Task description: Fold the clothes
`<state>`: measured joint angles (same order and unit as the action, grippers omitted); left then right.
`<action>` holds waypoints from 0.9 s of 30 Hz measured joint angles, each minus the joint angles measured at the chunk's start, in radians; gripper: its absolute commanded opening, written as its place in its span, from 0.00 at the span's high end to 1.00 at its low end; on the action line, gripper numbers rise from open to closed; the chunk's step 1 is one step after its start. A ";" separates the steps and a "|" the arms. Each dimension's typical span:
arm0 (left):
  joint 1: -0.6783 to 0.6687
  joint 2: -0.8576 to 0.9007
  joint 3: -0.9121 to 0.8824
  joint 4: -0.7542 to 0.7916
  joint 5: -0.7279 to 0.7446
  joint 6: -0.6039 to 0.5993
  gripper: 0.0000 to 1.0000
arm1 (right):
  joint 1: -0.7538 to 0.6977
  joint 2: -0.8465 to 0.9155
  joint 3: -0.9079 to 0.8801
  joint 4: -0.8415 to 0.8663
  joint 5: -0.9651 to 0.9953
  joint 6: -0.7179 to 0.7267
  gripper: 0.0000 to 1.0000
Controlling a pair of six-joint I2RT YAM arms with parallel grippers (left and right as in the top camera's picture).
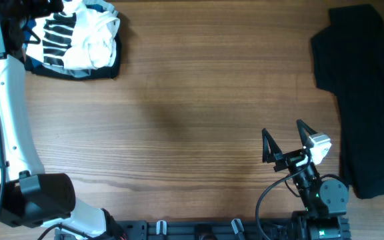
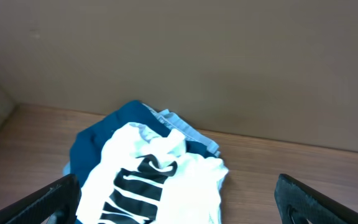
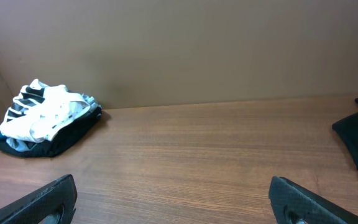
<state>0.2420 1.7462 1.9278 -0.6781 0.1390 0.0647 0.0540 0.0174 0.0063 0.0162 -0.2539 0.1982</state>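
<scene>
Table (image 1: 192,100): wood; carries everything listed below.
Black garment (image 1: 359,87): spread flat along the right edge, long axis running far to near. It lies to the right of the right gripper, the nearer arm.
Crumpled pile (image 1: 79,37): striped white and blue pieces in the far-left corner, directly ahead of the left gripper.
Left gripper (image 2: 176,190): fingers wide apart, holding nothing.
Right gripper (image 1: 282,130): fingers apart, empty; nothing stands between it and the black garment.

A pile of clothes (image 1: 79,40) lies in the far left corner of the table (image 1: 192,100). A separate garment (image 1: 365,100) stretches along the right edge from the far right corner. The right gripper (image 1: 282,128) stands by the near edge, left of it.
</scene>
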 measured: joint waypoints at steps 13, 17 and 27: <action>-0.191 -0.269 -0.112 -0.143 -0.146 0.078 0.00 | 0.000 0.000 0.000 0.000 0.000 0.000 0.00; -0.197 -0.496 -0.381 -0.085 -0.114 0.092 0.00 | 0.000 0.000 0.000 -0.001 0.000 0.000 0.00; -0.197 -1.125 -1.220 0.343 -0.010 0.085 0.00 | 0.001 0.001 0.000 0.001 0.000 0.000 0.00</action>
<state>0.0448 0.6216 0.7074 -0.3347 0.1291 0.1501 0.0547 0.0185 0.0063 0.0174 -0.2535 0.1982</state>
